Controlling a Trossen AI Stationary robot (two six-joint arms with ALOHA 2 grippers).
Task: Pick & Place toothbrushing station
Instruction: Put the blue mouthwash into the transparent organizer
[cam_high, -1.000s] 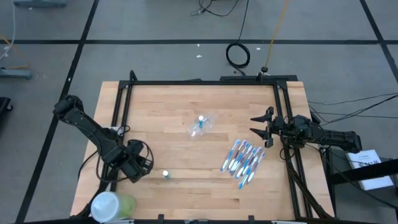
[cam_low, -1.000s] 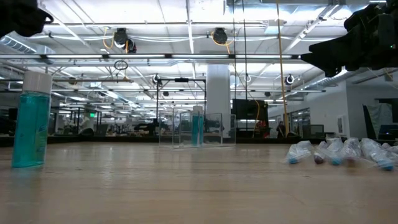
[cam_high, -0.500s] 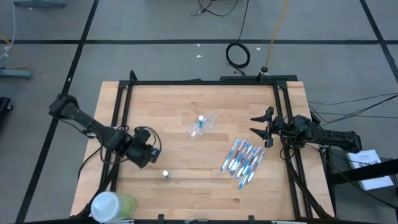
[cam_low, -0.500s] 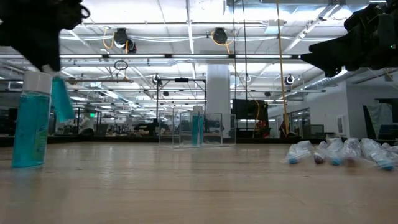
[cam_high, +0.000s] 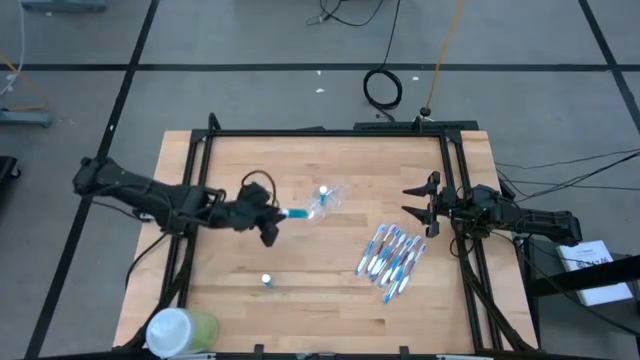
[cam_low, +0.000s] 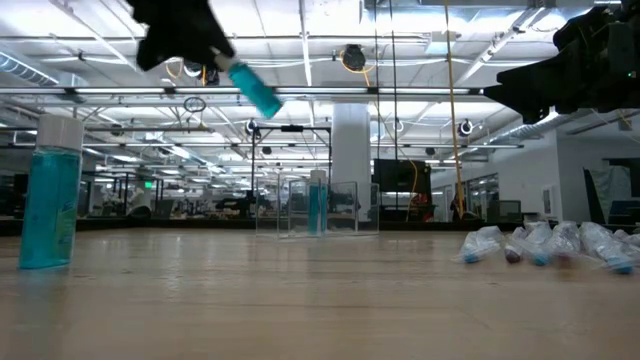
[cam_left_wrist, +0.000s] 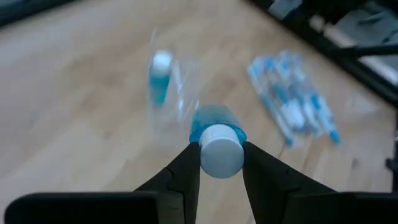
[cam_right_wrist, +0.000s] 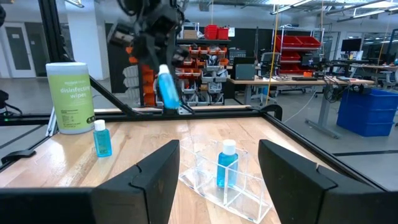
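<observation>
The left tool (cam_high: 272, 213) is carrying a tiny tube (cam_high: 296, 213) through the air toward the clear cup (cam_high: 325, 200). So the step in hand looks like moving the tube over to the cup. The tool's two fingers are pressed tight on the tube, near its white cap. The teal end pokes out toward the cup.

The clear cup sits near the middle of the desk (cam_high: 330, 300). It already has one tube (cam_right_wrist: 227, 163) standing inside it. Another tube (cam_high: 267, 281) stands alone closer to the front edge. The toothbrushes (cam_high: 392, 254) lie in a bunch toward the right edge.

Next, I think the tool must line the tube up over the cup's open part, then let go gently. The cup is light, so a bump could knock it.

The right tool (cam_high: 417, 207) waits at the right edge, with its fingers spread wide and holding nothing.
</observation>
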